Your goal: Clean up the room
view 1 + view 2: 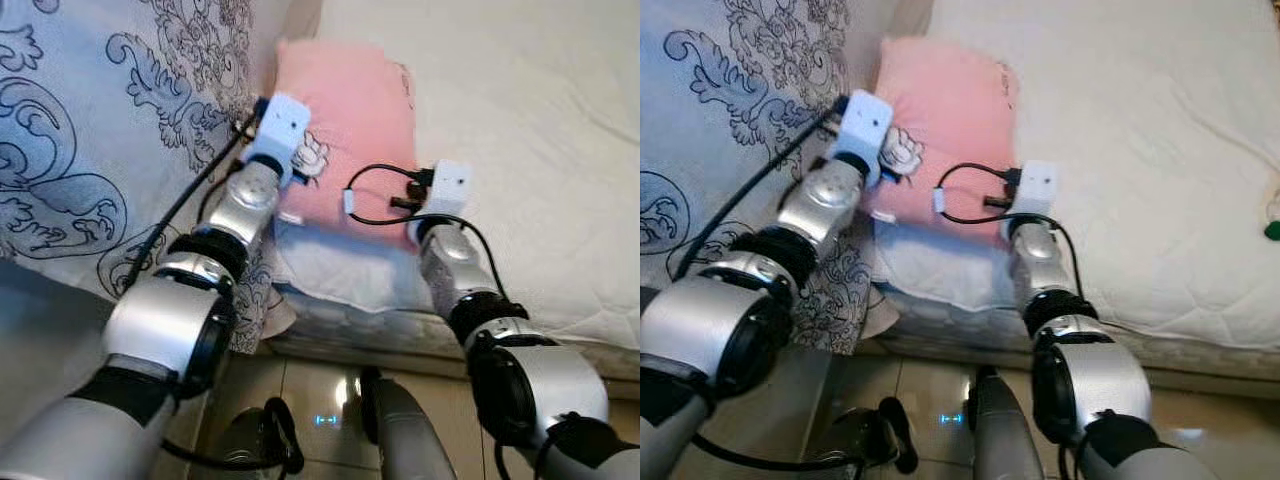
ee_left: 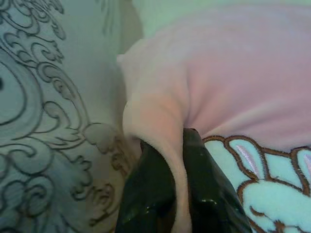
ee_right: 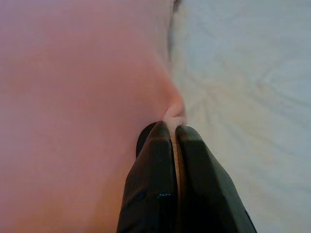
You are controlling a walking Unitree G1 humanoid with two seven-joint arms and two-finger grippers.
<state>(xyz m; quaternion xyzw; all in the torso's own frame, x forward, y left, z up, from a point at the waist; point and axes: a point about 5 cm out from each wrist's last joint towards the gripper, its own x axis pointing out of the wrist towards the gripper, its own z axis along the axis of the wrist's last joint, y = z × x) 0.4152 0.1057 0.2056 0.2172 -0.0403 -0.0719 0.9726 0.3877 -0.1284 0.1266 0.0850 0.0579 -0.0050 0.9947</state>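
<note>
The pink pillow (image 1: 345, 130) lies at upper centre of the frame on the bed (image 1: 520, 150), beside the patterned quilt (image 1: 90, 130); the left tool (image 2: 179, 160) and right tool (image 3: 172, 133) each pinch a side edge, probably for a level two-handed lift.

The right gripper (image 3: 174, 130) has its two black fingers (image 3: 153, 184) pressed close together. A thin fold of the pink pillow (image 3: 73, 97) is pinched between them. The fold comes to a small point just past the fingertips. The pillow looks soft and fuzzy. Beside the pillow lies a white sheet (image 3: 248, 97) with a few light wrinkles. The pillow's edge runs along the sheet, and a thin dark line shows where the two meet far from the fingers.
</note>
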